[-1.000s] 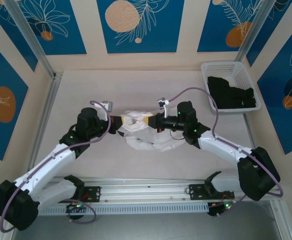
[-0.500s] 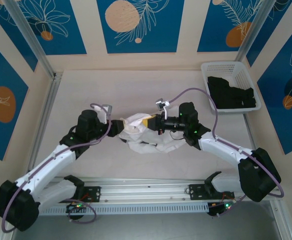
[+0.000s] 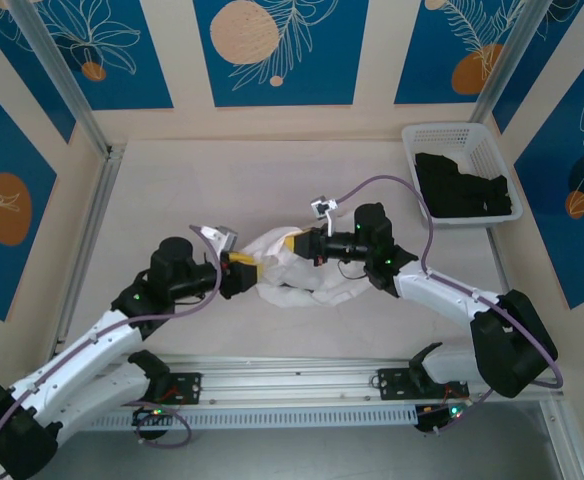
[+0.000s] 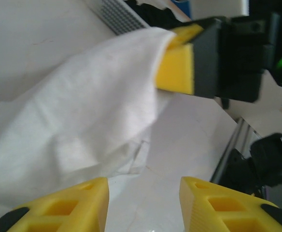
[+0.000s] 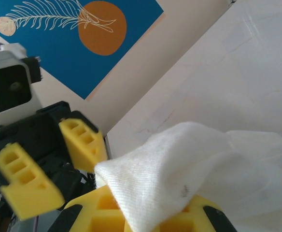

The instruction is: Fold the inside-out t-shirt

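The inside-out t-shirt (image 3: 307, 282) lies as a bunched white heap at the table's middle, with one fold lifted off it. My right gripper (image 3: 290, 243) is shut on that lifted fold, and the white cloth (image 5: 179, 159) drapes over its yellow fingers (image 5: 102, 217). Just left of the heap, my left gripper (image 3: 242, 270) stands open and apart from the cloth. In the left wrist view its fingers (image 4: 68, 205) frame bare table, with the shirt (image 4: 83, 121) hanging ahead from the right gripper (image 4: 176, 50). The right wrist view has the open left gripper (image 5: 59, 162) facing it.
A white basket (image 3: 450, 130) holding a black garment (image 3: 462, 185) stands at the back right. An aluminium rail (image 3: 292, 385) runs along the near edge between the arm bases. Metal frame posts (image 3: 82, 250) border the table's sides.
My left gripper has opened, let go of the shirt and drawn back towards the near edge. The right gripper still holds its fold, which now hangs loose.
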Robot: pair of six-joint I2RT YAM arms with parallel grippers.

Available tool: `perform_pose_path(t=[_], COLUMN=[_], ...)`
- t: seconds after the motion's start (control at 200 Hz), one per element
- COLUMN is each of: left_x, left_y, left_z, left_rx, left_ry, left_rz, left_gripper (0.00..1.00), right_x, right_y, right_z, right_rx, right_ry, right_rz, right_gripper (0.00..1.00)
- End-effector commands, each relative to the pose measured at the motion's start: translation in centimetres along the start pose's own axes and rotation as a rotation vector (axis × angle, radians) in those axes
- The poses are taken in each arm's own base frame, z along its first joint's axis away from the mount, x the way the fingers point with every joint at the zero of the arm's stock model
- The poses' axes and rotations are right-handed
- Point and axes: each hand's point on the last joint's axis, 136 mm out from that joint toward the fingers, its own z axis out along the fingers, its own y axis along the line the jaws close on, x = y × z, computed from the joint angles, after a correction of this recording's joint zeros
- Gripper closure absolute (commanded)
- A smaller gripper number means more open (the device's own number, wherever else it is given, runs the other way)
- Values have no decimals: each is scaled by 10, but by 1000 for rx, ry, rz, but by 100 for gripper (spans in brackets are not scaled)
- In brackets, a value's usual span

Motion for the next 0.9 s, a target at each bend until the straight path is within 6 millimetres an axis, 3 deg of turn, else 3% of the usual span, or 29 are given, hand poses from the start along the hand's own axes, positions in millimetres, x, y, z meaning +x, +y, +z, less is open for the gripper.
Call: perform_pose_path(t=[0.0,0.22,0.37,0.545,0.895], left_x=[1,10,3,-16,-39], left_y=[-24,-37,-9,19,36], left_z=[5,28,39,38,52], left_rx=[114,163,6,-137,-107], left_ry=[18,97,102,37,6], left_rz=[88,120,96,62,-39], left_gripper=[58,56,57,56,50], right_x=[-18,-20,-19,-17,-16], right_y=[5,1,0,0,1], right_z=[0,2,3,2,1], right_rx=[3,15,13,19,16], right_ry=[-35,-34,-32,-28,-29], right_rz=[2,20,26,20,15], right_gripper=[100,100,100,100,100])
